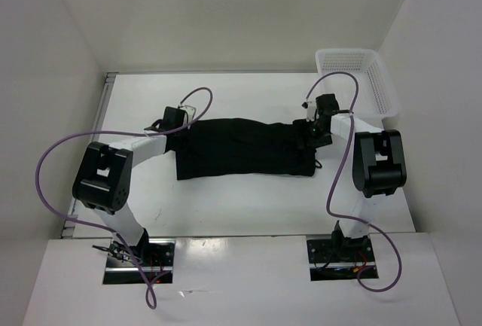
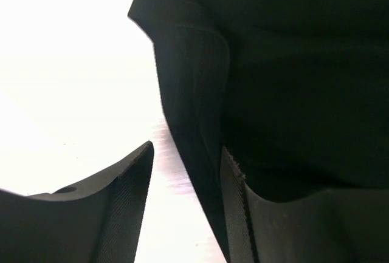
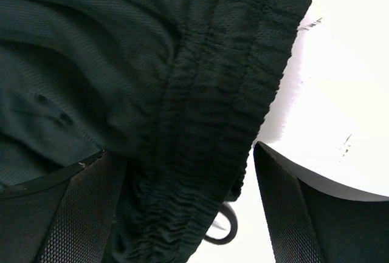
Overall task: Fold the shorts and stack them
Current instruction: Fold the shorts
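Observation:
The black shorts (image 1: 245,149) lie spread in a wide band across the middle of the white table. My left gripper (image 1: 178,126) is at their left end, low on the table. In the left wrist view it (image 2: 188,205) is open, and a hemmed edge of the shorts (image 2: 279,81) lies between the jaws against the right finger (image 2: 240,214). My right gripper (image 1: 311,132) is at the right end. In the right wrist view it (image 3: 182,211) is open astride the ribbed waistband (image 3: 213,123), with a drawstring loop (image 3: 223,231) below.
A white mesh basket (image 1: 358,77) stands at the far right corner of the table (image 1: 248,205). White walls close in the left, back and right sides. Purple cables arc above both arms.

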You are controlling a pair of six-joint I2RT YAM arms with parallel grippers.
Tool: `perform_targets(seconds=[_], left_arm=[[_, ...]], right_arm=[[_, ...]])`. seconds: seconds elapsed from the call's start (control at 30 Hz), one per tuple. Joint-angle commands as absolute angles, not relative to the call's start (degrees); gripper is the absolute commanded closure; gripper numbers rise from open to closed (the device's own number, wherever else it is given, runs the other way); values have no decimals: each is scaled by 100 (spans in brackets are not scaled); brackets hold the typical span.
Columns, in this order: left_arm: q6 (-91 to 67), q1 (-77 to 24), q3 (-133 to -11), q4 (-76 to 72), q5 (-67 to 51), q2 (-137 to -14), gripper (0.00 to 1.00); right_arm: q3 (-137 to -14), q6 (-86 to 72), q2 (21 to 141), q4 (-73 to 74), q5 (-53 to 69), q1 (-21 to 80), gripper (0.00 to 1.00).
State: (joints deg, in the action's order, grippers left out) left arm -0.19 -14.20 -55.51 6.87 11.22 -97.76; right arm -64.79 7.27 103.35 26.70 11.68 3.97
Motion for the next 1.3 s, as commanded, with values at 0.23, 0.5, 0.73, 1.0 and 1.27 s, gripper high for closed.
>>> perform_targets(seconds=[0.23, 0.5, 0.73, 1.0, 1.27], left_arm=[[0, -1424, -5160, 553, 1723, -9519, 48], [0, -1371, -4510, 695, 1933, -9097, 55], [0, -976, -4753, 642, 1987, -8966, 52], [0, -1028, -6168, 1212, 1293, -8912, 46], [0, -2729, -6837, 1477, -95, -9228, 38]], right_arm=[[-6486, 712, 10626, 2373, 905, 422, 32], [-6425, 835, 10573, 2487, 905, 422, 79], [-6478, 1133, 10284, 2654, 905, 474, 100], [-6582, 1187, 10283, 2707, 958, 527, 100], [-6803, 1415, 10389, 2812, 1010, 580, 100]])
